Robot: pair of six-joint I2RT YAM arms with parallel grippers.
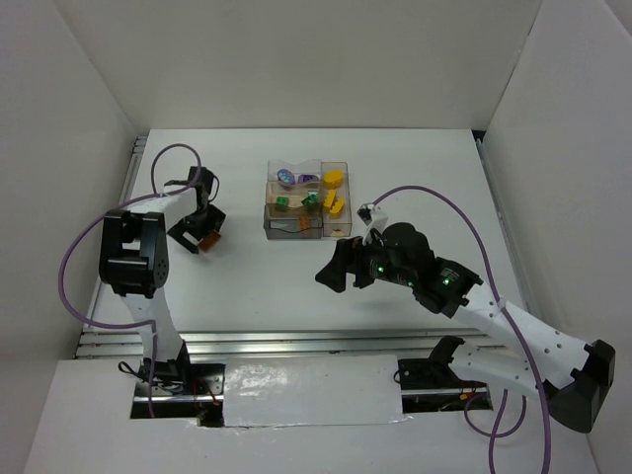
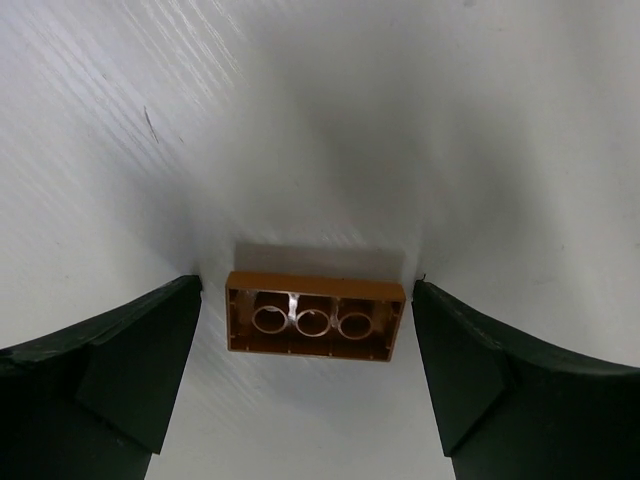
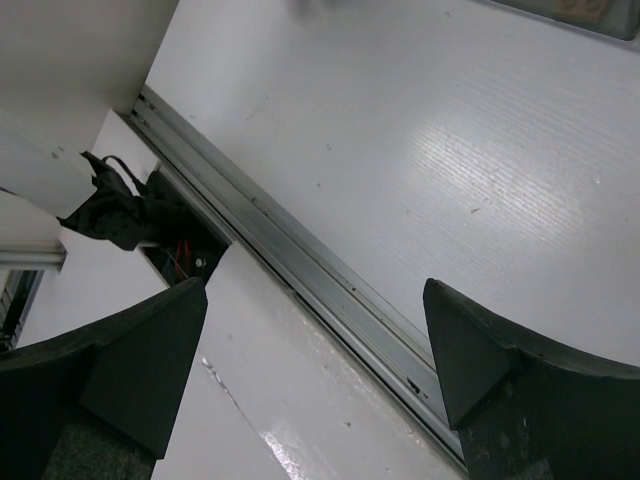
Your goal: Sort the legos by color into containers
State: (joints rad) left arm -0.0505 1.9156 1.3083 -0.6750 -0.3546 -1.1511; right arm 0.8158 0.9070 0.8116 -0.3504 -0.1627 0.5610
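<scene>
Orange-brown brick is lying hollow-side up on the table, sitting between the left gripper's spread jaws. It looks light, stiff and slick, probably best pinched at its short ends. Right gripper is hanging wide, empty.

The right gripper gapes wide over a metal rail — white table beyond.

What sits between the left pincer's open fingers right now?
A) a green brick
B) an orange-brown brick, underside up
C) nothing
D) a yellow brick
B: the left wrist view shows the orange-brown brick, its hollow underside with three tubes facing up, between the spread fingers of the left pincer.
</scene>
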